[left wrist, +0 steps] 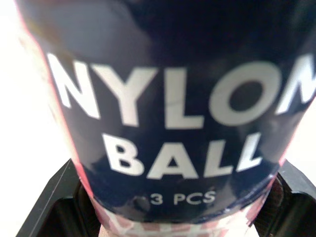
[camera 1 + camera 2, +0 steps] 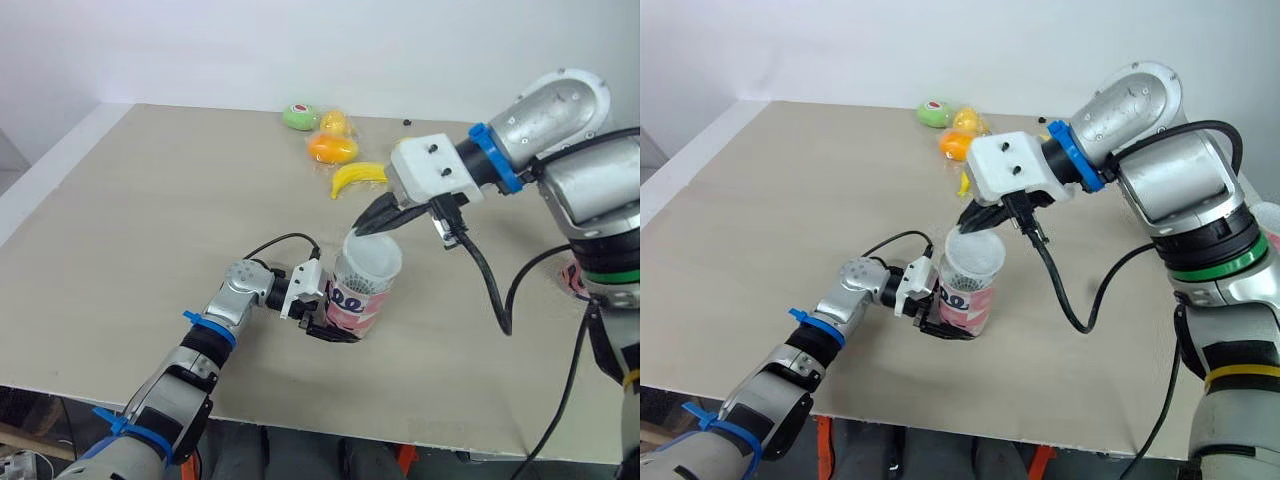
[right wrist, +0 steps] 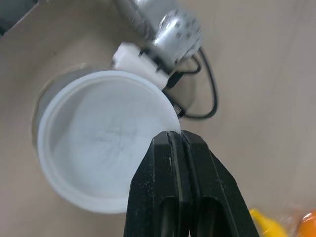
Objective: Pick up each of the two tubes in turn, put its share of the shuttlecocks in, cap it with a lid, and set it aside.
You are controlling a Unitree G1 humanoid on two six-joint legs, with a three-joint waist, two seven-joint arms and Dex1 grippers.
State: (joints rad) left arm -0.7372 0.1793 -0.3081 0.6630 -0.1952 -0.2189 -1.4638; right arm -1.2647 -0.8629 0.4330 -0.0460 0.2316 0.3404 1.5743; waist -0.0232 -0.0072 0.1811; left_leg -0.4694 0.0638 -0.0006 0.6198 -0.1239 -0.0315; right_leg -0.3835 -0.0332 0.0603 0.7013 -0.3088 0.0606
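my left claw (image 2: 333, 327) is closed around the lower part of the shuttlecock tube (image 2: 358, 300), one black finger on each side of it. the tube stands upright on the surface (image 2: 150, 220), near the middle and a little toward the front edge. it has a pink and white body with a dark blue band, and in the left wrist view the band (image 1: 168, 108) reads "nylon ball 3 pcs" in white letters.

my right claw (image 2: 362, 228) comes from the right side and reaches over the top of the tube. its two fingers (image 3: 170, 163) are pressed almost together, and they pinch the rim of the white, half-clear lid (image 2: 372, 258) at the side that is away from me. the lid lies on the mouth of the tube and is a little wider than it. i cannot tell if it is pushed down fully or only rests there, and i cannot tell what is inside the tube, because the plastic is cloudy.

a black cable (image 2: 285, 240) makes a loop from my left wrist just beside the tube.

at the far side of the surface, well apart from the tube, lie a yellow banana (image 2: 358, 177), an orange fruit (image 2: 332, 149), a smaller yellow fruit (image 2: 336, 122) and a green round fruit (image 2: 299, 116), all close together.
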